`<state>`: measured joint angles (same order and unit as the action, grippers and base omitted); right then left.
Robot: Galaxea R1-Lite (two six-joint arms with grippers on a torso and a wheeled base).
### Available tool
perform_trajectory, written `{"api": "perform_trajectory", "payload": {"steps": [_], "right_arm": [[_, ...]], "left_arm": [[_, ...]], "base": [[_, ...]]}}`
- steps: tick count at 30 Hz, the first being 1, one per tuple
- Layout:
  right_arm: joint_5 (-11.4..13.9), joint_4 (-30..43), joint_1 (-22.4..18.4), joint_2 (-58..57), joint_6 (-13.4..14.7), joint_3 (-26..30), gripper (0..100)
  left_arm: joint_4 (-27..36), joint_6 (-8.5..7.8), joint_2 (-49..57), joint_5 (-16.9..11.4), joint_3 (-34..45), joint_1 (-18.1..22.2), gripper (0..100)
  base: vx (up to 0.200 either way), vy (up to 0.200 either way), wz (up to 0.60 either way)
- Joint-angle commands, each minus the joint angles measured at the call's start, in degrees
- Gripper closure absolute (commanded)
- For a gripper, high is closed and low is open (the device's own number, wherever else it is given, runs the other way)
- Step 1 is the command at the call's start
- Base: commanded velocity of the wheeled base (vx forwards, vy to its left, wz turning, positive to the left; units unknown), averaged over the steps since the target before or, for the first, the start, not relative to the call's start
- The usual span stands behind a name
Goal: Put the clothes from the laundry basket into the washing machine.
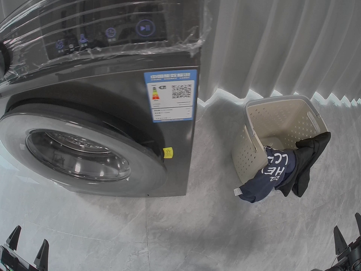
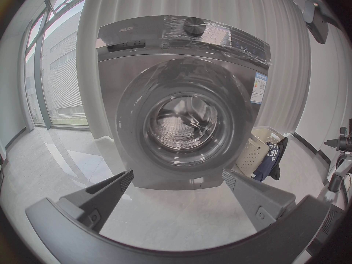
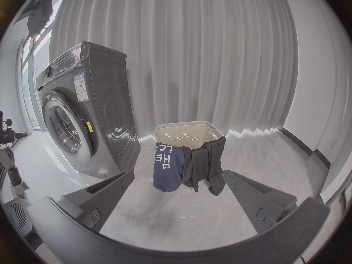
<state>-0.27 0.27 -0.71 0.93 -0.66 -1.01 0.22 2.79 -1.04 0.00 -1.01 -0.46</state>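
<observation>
Dark grey washing machine (image 1: 113, 95) across the upper left of the head view, round door (image 1: 75, 155) shut. At right centre, cream laundry basket (image 1: 259, 113) on the floor (image 1: 188, 226), navy shirt (image 1: 263, 181) and black garment (image 1: 306, 162) draped over its near rim. Left hand (image 1: 31, 236) and right hand (image 1: 346, 223) at the bottom corners, fingers spread wide, gripping nothing.

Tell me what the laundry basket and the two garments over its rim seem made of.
Laundry basket: likely rigid cream plastic, matte, with moulded perforations. Navy garment: soft knit, probably cotton, since it drapes and bears print. Black garment: limp matte fabric; fibre unclear.
</observation>
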Motion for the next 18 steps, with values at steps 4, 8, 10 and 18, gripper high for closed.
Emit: {"api": "perform_trajectory", "payload": {"steps": [4, 8, 10, 18], "right_arm": [[0.0, 0.0, 0.0, -0.9, 0.0, 1.0, 0], [0.0, 0.0, 0.1, -0.9, 0.0, 1.0, 0], [0.0, 0.0, 0.0, -0.9, 0.0, 1.0, 0], [0.0, 0.0, 0.0, -0.9, 0.0, 1.0, 0]], "left_arm": [[0.0, 0.02, 1.0, 0.0, 0.9, 0.0, 0], [0.0, 0.02, 1.0, 0.0, 0.9, 0.0, 0], [0.0, 0.02, 1.0, 0.0, 0.9, 0.0, 0], [0.0, 0.02, 1.0, 0.0, 0.9, 0.0, 0]], "base": [[0.000, 0.200, 0.00], [0.000, 0.200, 0.00], [0.000, 0.200, 0.00], [0.000, 0.200, 0.00]]}}
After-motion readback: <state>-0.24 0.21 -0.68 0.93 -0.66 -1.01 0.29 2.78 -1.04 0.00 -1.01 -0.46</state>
